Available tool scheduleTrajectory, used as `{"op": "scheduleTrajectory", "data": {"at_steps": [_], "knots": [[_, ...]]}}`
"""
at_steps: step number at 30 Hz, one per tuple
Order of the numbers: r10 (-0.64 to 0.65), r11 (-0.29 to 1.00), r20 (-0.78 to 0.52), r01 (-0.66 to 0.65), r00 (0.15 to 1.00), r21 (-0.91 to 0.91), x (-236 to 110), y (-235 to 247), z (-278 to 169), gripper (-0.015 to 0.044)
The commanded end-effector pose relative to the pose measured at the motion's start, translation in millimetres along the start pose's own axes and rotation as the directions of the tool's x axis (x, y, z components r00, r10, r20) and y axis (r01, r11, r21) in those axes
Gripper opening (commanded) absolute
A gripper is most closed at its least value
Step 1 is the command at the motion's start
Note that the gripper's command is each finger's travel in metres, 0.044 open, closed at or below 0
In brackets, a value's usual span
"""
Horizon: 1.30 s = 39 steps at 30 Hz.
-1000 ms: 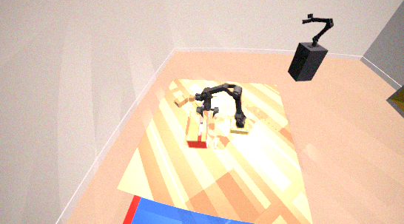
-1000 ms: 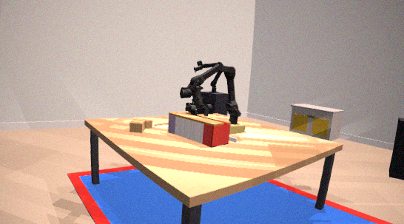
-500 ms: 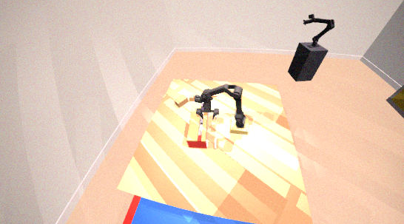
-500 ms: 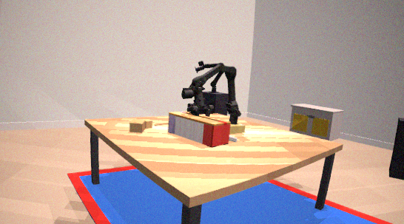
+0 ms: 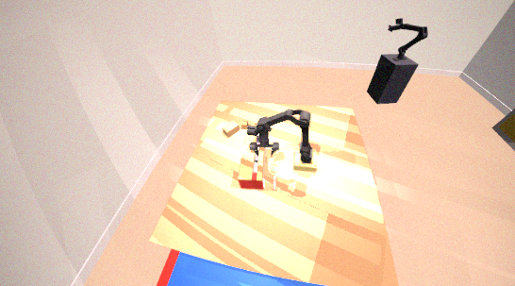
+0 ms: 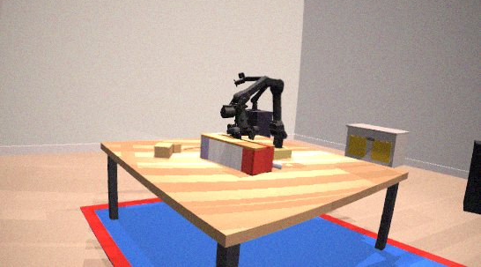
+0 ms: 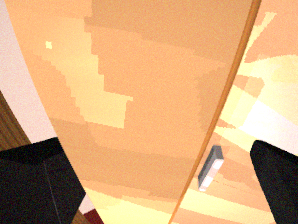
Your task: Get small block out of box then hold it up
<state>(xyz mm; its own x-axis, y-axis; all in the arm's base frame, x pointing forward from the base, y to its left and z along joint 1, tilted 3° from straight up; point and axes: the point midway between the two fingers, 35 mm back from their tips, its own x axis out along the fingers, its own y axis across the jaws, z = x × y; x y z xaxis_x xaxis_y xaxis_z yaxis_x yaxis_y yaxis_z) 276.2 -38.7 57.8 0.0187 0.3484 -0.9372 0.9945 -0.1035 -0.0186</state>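
Note:
The long box (image 5: 257,171) (image 6: 226,152) lies on the table (image 5: 264,232) (image 6: 247,195), with a wooden top, a pale side and a red end (image 5: 251,183) (image 6: 257,160). Its wooden top fills the wrist view. My gripper (image 5: 264,148) (image 6: 240,132) (image 7: 182,139) is open and empty, just above the box's top near its far end, fingers pointing down. The small block is hidden; I cannot see it in any view. A small grey-white piece lies on the table beside the box.
Two tan blocks (image 5: 231,129) (image 6: 164,150) lie on the table's far left part. The arm's base stands on a tan plate (image 5: 305,167) (image 6: 283,153) right of the box. Off the table are a black stand with another arm (image 5: 392,78) and a grey cabinet (image 6: 376,144).

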Motion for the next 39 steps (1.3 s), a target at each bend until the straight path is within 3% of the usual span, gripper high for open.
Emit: {"op": "scheduleTrajectory", "data": {"at_steps": [1, 39], "knots": [[0.004, 1.0, -0.007, -0.004, 1.0, 0.003, 3, 0, -11, 0.04], [0.004, 1.0, -0.008, -0.004, 1.0, 0.003, 9, 1, -27, 0.04]]}}
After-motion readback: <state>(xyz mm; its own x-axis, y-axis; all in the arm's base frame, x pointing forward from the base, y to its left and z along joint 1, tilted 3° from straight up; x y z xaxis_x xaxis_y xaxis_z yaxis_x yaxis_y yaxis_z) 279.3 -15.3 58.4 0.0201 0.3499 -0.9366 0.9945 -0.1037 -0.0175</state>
